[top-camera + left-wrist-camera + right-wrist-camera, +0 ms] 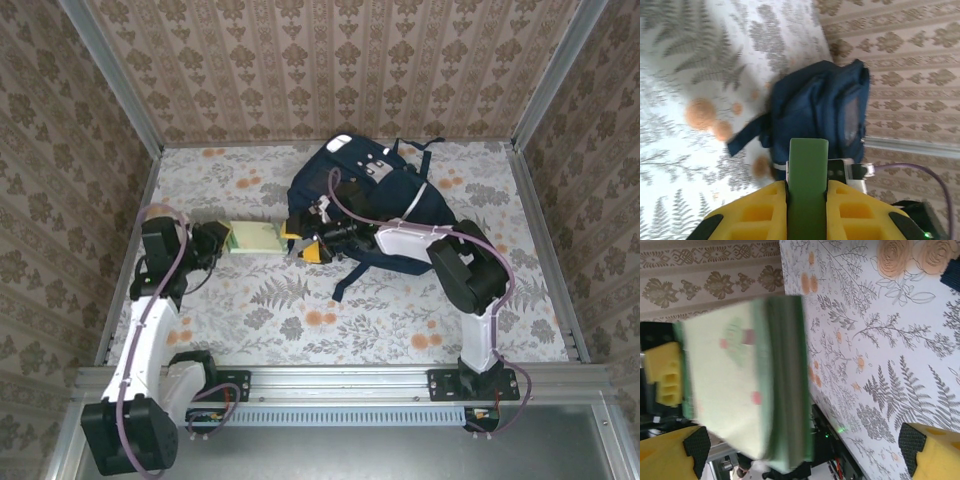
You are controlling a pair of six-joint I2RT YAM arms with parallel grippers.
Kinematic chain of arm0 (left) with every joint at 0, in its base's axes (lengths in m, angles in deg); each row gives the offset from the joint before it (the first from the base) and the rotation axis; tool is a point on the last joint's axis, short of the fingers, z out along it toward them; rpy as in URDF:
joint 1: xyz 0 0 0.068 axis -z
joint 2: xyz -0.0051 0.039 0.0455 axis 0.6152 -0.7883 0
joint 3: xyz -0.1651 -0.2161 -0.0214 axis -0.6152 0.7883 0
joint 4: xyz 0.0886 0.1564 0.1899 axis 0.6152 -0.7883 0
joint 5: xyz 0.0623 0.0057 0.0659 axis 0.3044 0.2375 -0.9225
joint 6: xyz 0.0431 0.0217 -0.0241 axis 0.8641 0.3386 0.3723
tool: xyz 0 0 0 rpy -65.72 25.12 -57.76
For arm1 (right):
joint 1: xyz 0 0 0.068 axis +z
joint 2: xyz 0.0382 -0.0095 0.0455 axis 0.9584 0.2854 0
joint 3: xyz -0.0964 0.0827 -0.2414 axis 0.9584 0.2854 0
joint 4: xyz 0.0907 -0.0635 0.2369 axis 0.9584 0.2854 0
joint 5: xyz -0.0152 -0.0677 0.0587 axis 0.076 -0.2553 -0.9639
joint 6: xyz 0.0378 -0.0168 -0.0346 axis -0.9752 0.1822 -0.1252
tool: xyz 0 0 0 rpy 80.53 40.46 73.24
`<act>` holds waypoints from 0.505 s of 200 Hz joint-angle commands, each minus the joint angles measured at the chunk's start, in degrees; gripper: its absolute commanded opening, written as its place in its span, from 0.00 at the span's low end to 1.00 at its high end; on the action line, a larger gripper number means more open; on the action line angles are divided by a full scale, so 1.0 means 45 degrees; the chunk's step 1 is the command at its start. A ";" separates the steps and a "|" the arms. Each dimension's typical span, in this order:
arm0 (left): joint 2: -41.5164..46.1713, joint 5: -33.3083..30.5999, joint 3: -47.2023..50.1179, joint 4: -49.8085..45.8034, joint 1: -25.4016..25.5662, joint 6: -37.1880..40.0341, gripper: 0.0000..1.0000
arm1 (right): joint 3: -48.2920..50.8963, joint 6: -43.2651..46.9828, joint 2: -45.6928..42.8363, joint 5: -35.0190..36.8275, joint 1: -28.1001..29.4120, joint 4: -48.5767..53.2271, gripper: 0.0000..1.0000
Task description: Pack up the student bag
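A green book is clamped in the left gripper, with the right gripper released at its three o'clock — insertion into the student bag likely follows.

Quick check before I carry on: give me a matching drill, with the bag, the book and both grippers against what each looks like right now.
Column one:
1. student bag
2. book
3. left gripper
4. right gripper

Column two:
A. jaws wide apart
B. navy, lying on the table
C. clamped on a green edge
D. pale green, between the two grippers

Pairs: 1-B, 2-D, 3-C, 4-A.
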State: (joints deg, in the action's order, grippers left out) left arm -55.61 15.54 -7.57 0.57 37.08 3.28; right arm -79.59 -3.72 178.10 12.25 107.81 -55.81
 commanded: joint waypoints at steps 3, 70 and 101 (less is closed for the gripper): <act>-0.0242 0.0419 -0.1099 0.1315 0.0611 -0.0435 0.16 | 0.0813 -0.0839 -0.0555 0.0278 -0.0318 -0.1499 1.00; -0.0733 0.0086 -0.2016 0.1165 0.1802 -0.0044 0.15 | 0.2247 -0.4644 -0.0949 0.0500 -0.0533 -0.7914 0.92; -0.0704 -0.0008 -0.1708 0.1106 0.1796 0.0018 0.15 | 0.2858 -0.4988 -0.1388 0.0699 -0.0656 -0.8589 0.87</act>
State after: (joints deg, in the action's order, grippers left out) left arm -59.35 15.02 -14.78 3.55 44.87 2.73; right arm -68.90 -23.11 175.52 13.43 105.73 -87.29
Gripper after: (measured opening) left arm 0.169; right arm 0.873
